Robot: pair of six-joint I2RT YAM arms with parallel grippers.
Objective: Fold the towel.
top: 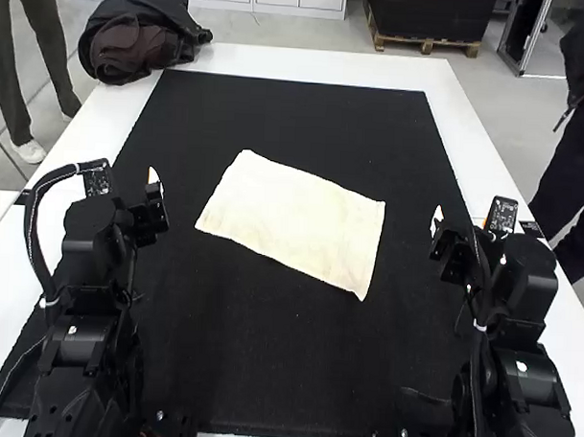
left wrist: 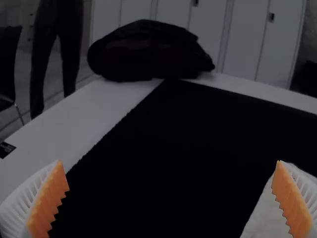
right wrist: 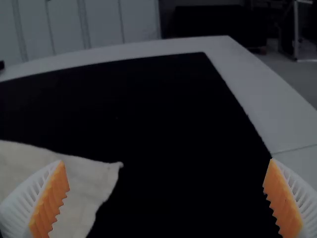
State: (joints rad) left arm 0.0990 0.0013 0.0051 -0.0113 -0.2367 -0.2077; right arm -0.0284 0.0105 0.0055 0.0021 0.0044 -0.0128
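In the high view, a white towel (top: 297,219) is lying flat near the centre of the frame, resting on a black mat (top: 305,113) that is covering much of the white surface (top: 316,67). Its long edges are slanting downward toward the right, and one corner is pointing toward the lower centre. The left gripper (top: 132,186) is hanging at the left of the frame, apart from the towel; the right gripper (top: 460,222) is hanging at the right, likewise apart. In the left wrist view, the left gripper's (left wrist: 171,199) jaws are standing wide apart, with nothing between the orange pads (left wrist: 48,201). In the right wrist view, the right gripper's (right wrist: 166,199) jaws are also standing spread and holding nothing. A dark bundle (top: 135,40) is sitting on the surface at the upper left.
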